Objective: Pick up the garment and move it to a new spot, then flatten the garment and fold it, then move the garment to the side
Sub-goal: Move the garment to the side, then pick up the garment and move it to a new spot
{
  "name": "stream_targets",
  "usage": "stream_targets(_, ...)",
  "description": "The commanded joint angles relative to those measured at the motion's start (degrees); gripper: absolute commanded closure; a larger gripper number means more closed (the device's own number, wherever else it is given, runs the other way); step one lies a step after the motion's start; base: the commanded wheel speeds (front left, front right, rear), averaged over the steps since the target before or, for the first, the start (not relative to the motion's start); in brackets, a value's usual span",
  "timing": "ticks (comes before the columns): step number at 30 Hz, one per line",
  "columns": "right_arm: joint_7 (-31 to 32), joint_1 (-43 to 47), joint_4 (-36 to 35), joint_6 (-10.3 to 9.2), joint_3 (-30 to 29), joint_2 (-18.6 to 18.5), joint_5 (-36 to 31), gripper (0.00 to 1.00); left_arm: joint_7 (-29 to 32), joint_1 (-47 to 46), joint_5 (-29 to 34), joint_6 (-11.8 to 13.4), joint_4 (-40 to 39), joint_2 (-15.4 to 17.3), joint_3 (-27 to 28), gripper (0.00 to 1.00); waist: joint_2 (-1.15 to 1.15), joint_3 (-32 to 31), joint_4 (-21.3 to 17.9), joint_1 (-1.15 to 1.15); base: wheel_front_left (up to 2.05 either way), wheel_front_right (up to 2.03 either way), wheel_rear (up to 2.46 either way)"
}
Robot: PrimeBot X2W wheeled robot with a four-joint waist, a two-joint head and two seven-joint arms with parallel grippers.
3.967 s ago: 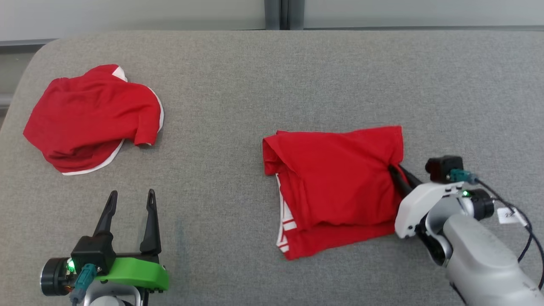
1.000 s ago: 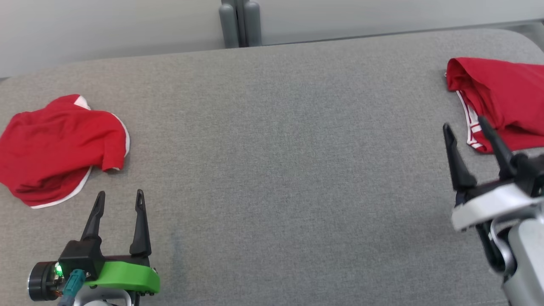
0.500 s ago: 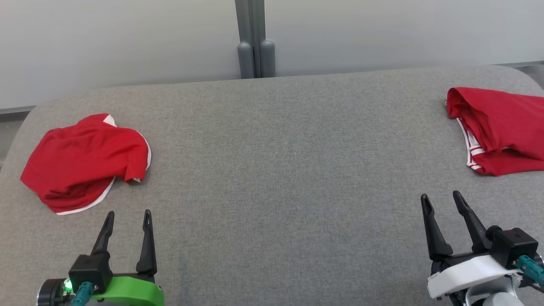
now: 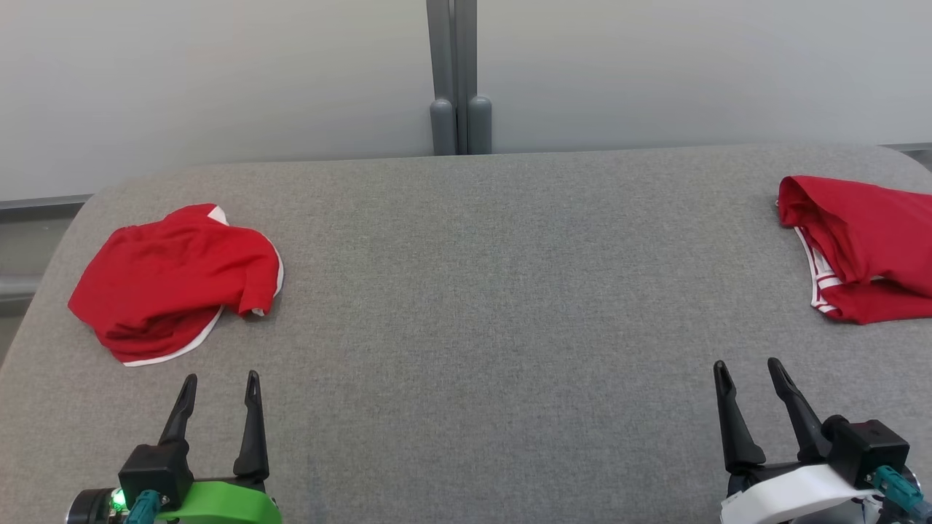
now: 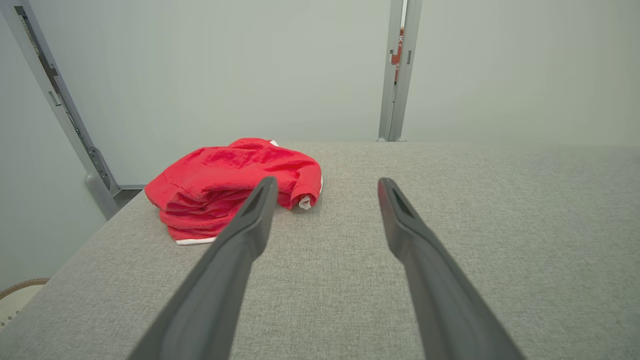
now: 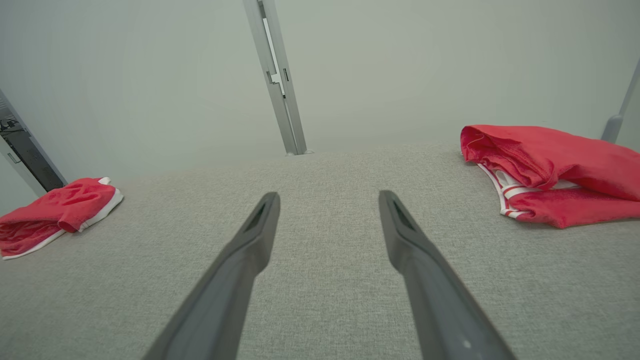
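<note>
A folded red garment (image 4: 866, 244) with white stripes lies at the far right of the grey table (image 4: 480, 291); the right wrist view has it at its right side (image 6: 555, 170). A crumpled red garment with white trim (image 4: 171, 280) sits at the far left, seen in the left wrist view (image 5: 230, 185) and small in the right wrist view (image 6: 55, 212). My left gripper (image 4: 221, 386) stands open near the front left, empty, just below the crumpled garment. My right gripper (image 4: 748, 371) stands open near the front right, empty, below the folded garment.
A pale wall with a grey vertical post (image 4: 457, 80) rises behind the table's far edge. The table's rounded left corner (image 4: 87, 211) drops off beside the crumpled garment. Wide bare cloth surface lies between the two garments.
The head view has lifted and shifted, showing more wall. My right gripper has drawn back from the folded garment to the front right and stands open; the left one keeps its pose.
</note>
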Motion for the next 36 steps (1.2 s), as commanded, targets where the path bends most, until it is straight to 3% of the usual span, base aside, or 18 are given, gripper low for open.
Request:
stream_targets(1, -0.2, 0.8, 0.1, -0.11, 0.0, 0.2, -0.6, 0.00, 0.0, 0.6, 0.3, -0.1, 0.1, 0.0, 0.4, 0.00, 0.00, 0.0, 0.0, 0.00, 0.00, 0.00, 0.00)
stream_targets(36, -0.2, 0.2, 1.4, -0.11, 1.0, 1.0, -1.1, 0.00, 0.0, 0.4, 1.1, -0.5, 0.4, -0.1, 1.7, 0.00, 0.00, 0.2, 0.4, 0.00, 0.00, 0.00, 0.00)
